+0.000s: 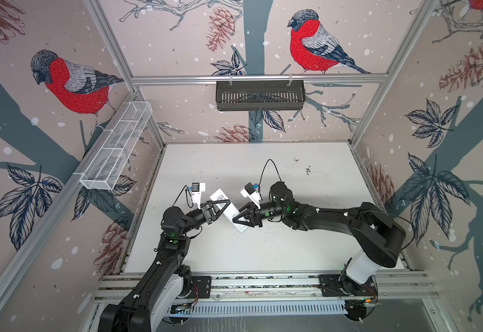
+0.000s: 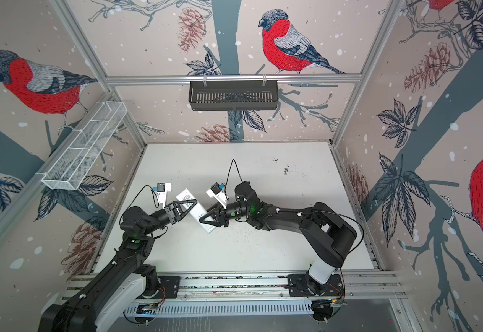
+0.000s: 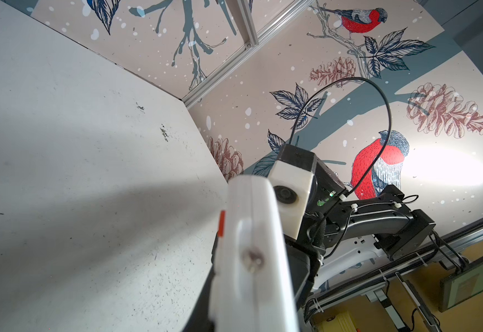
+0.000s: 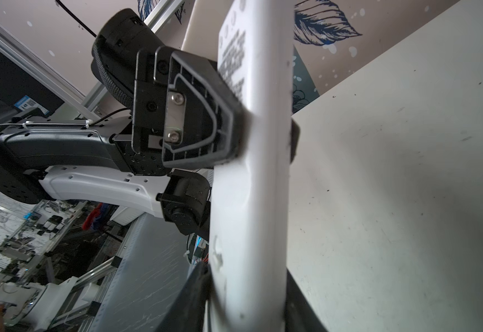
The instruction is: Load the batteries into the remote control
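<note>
The remote control [image 1: 232, 213] [image 2: 198, 214] is held in the air over the middle of the white table [image 1: 292, 244], between the two arms. In both top views its long axis runs on a slant. One end points toward the far left of the table and the other toward the near right. Its labelled back faces up, and the block of printed text sits at the far-left end. Whether the bar is level along its length cannot be told.

The left gripper [image 1: 225, 206] [image 2: 192, 204] comes in from the left and crosses the remote just below the printed block, at right angles to its long axis. The right wrist view shows the left gripper [image 4: 263, 132] clamped tight on the remote [image 4: 257, 186], with one finger pressed on the labelled face and the other on the opposite side.

The right gripper [image 1: 238, 221] [image 2: 204, 221] reaches in from the right at the near-right end. In the right wrist view its dark fingers [image 4: 203, 287] stand on either side of the bar, touching it, so it grips the remote.

In the left wrist view the remote [image 3: 251, 253] fills the foreground. An orange-red mark [image 3: 221, 227] shows on the edge turned toward the table.
</note>
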Controlling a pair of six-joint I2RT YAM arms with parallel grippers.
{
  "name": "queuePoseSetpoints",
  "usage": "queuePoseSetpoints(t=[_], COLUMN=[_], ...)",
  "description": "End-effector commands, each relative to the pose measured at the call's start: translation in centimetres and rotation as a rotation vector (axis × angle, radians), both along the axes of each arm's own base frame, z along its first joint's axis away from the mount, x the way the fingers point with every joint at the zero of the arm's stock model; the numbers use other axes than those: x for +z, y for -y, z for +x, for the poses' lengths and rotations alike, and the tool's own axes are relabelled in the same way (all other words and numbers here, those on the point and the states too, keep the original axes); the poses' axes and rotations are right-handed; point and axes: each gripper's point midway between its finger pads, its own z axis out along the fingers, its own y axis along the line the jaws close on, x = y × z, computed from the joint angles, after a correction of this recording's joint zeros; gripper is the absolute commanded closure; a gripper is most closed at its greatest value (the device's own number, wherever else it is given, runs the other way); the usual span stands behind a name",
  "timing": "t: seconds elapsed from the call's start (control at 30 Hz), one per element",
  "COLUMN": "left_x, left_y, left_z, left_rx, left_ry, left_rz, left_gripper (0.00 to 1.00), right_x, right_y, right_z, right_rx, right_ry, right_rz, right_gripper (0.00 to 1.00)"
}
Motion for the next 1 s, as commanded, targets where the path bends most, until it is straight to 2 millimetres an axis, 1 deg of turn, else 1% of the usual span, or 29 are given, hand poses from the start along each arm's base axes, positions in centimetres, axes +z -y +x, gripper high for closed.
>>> queuePoseSetpoints(t=[0.0, 0.13, 0.23, 0.3, 0.33, 0.4, 0.43, 0.47, 0.57, 0.6, 0.7, 0.8, 0.87, 0.93, 0.97], left_x=[2.5, 2.4, 2.2, 2.1, 2.1, 2.0, 2.1, 2.0, 1.8, 1.8, 1.5, 0.4, -0.9, -3.1, -3.9], left_y=[0.6, 0.4, 0.3, 0.2, 0.1, 0.0, 0.0, 0.0, -0.1, -0.2, -0.2, -0.4, -0.9, -2.3, -2.8], left_z=[-1.7, -1.3, -0.9, -0.5, -0.3, 0.1, 0.3, 0.5, 1.2, 1.5, 2.3, 3.5, 4.8, 6.3, 6.6], left_rx=[-0.073, -0.046, -0.023, -0.004, 0.006, 0.020, 0.025, 0.029, 0.052, 0.058, 0.074, 0.103, 0.162, 0.267, 0.302], left_ry=[0.123, 0.129, 0.124, 0.118, 0.114, 0.102, 0.100, 0.095, 0.088, 0.088, 0.078, 0.032, -0.024, -0.110, -0.136], left_rz=[-0.026, -0.012, 0.004, 0.009, 0.008, 0.006, 0.005, 0.007, 0.017, 0.021, 0.042, 0.078, 0.127, 0.222, 0.260], left_gripper=[1.00, 1.00, 1.00, 0.94, 0.84, 0.53, 0.40, 0.29, 0.08, 0.03, 0.03, 0.03, 0.03, 0.03, 0.03], right_x=[-0.5, -0.6, -0.5, -0.4, -0.5, -0.5, -0.6, -0.7, -1.4, -1.6, -2.5, -4.3, -5.9, -7.9, -8.3], right_y=[-0.4, -0.1, 0.6, 1.1, 1.3, 1.8, 2.0, 2.3, 3.1, 3.3, 4.4, 6.1, 7.6, 9.6, 10.4], right_z=[0.3, 0.7, 1.1, 1.4, 1.5, 1.7, 1.9, 2.1, 2.7, 2.9, 3.6, 5.2, 6.8, 8.9, 9.7], right_rx=[-0.005, -0.007, -0.011, -0.019, -0.029, -0.047, -0.063, -0.074, -0.116, -0.128, -0.184, -0.298, -0.418, -0.568, -0.626], right_ry=[-0.047, -0.112, -0.170, -0.192, -0.198, -0.197, -0.196, -0.194, -0.193, -0.194, -0.196, -0.196, -0.178, -0.141, -0.123], right_rz=[-0.020, -0.021, -0.004, 0.005, 0.005, 0.003, 0.001, -0.002, -0.031, -0.041, -0.079, -0.161, -0.264, -0.408, -0.457], right_gripper=[0.66, 0.72, 0.74, 0.75, 0.75, 0.76, 0.77, 0.77, 0.78, 0.78, 0.80, 0.81, 0.81, 0.81, 0.81])
